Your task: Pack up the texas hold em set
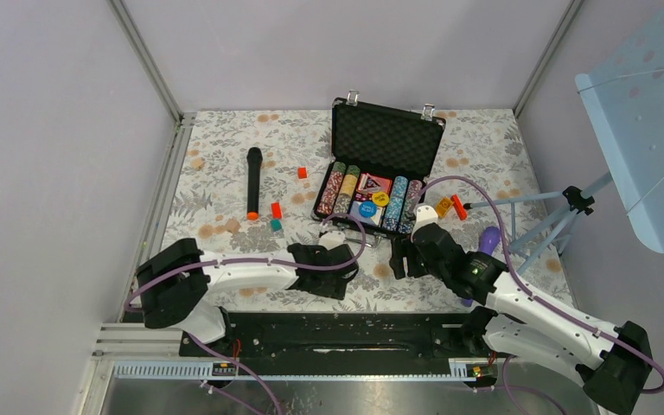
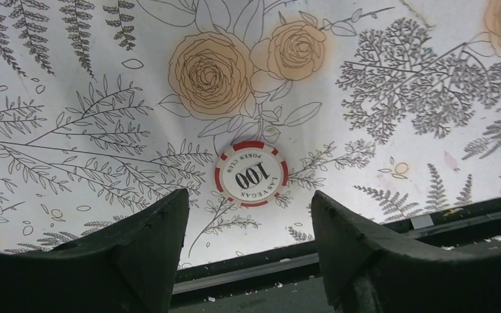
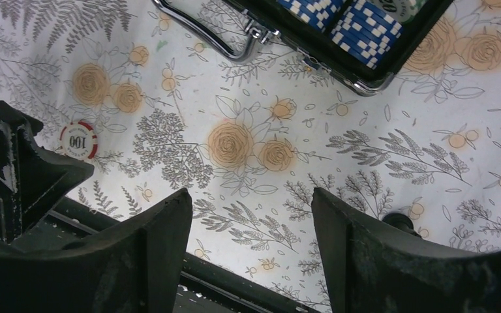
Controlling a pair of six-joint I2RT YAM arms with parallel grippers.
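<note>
The left gripper has its jaws apart and empty, with a red-and-white poker chip lying flat on the floral cloth just beyond them. The right gripper is likewise spread, holding nothing, near the front edge of the open briefcase

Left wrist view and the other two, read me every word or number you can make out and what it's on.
"100": centre of the red-and-white poker chip on the floral table cover, seen upside down.
"LAS VEGAS", "POKER CLUB": ring around that number.
"100": the poker chip in the right wrist view; its ring lettering is too small.
Too small to read: print on the card decks and round buttons in the briefcase.
</note>
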